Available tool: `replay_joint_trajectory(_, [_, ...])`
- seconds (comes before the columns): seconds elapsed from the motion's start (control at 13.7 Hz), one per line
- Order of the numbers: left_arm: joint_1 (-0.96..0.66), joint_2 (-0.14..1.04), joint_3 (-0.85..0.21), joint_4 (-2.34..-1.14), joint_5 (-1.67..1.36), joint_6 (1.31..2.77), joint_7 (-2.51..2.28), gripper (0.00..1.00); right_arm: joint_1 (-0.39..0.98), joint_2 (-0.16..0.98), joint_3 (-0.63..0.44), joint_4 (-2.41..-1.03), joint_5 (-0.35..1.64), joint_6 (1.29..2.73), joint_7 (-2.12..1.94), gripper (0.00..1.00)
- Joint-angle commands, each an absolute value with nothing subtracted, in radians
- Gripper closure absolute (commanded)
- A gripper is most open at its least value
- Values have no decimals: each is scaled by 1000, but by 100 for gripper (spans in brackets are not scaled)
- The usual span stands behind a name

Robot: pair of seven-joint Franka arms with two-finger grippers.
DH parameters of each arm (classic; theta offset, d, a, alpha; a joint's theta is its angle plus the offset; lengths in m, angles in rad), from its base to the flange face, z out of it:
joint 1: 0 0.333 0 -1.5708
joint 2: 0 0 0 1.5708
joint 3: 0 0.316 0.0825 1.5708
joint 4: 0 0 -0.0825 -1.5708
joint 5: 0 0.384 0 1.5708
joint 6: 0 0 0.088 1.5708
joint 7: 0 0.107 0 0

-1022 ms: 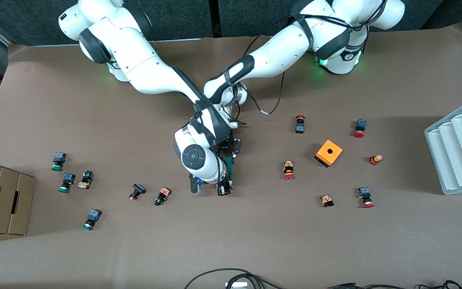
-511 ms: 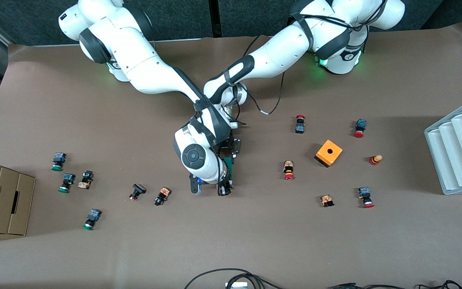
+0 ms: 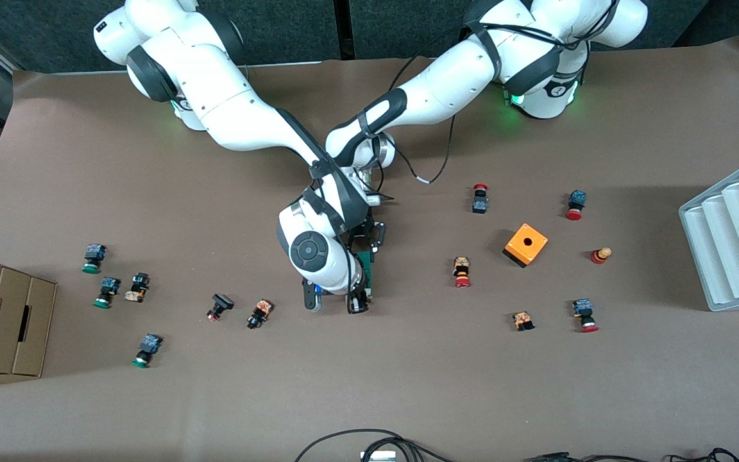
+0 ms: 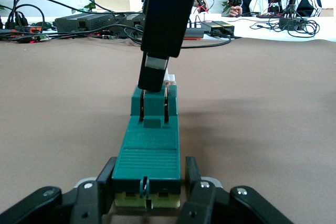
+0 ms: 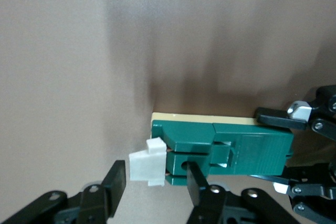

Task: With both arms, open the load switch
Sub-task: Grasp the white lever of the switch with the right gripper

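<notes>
Brown table: left gripper (image 4: 149, 195) clamps load switch (image 4: 149, 150), right gripper (image 5: 152, 179) open astride it, push buttons (image 3: 461, 271) scattered.

We count one load switch (image 3: 368, 266), one orange cube box (image 3: 526, 244), two arms (image 3: 235, 109), twelve small push buttons (image 3: 462, 272), one grey tray (image 3: 738, 234), one cardboard box (image 3: 4, 321).
</notes>
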State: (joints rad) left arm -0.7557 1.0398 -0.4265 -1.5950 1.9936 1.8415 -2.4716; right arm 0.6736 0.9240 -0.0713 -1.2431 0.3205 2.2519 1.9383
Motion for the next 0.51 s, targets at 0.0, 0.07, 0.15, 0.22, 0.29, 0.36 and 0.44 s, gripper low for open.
replay_joint_trajectory(0.0, [-764, 1060, -430, -1569, 2006, 1822, -2479, 43, 673, 962, -77, -1223, 348, 2224, 1930, 43])
replay_joint_trajectory(0.07, [-764, 1060, -430, -1569, 2006, 1821, -2479, 43, 673, 963, -77, -1223, 348, 2224, 1930, 46])
replay_joint_trajectory(0.15, [-764, 1060, -430, -1568, 2006, 1822, -2479, 43, 673, 963, -77, -1223, 350, 2223, 1931, 51])
replay_joint_trajectory(0.22, [-764, 1060, -430, -1568, 2006, 1822, -2479, 43, 673, 962, -77, -1223, 350, 2221, 1931, 55])
replay_joint_trajectory(0.29, [-764, 1058, -430, -1568, 2006, 1822, -2479, 43, 673, 960, -75, -1223, 351, 2220, 1931, 62])
replay_joint_trajectory(0.36, [-764, 1058, -430, -1568, 2006, 1822, -2479, 43, 673, 957, -75, -1223, 351, 2217, 1931, 63])
replay_joint_trajectory(0.44, [-764, 1058, -430, -1568, 2006, 1822, -2479, 43, 673, 956, -75, -1223, 351, 2207, 1931, 64])
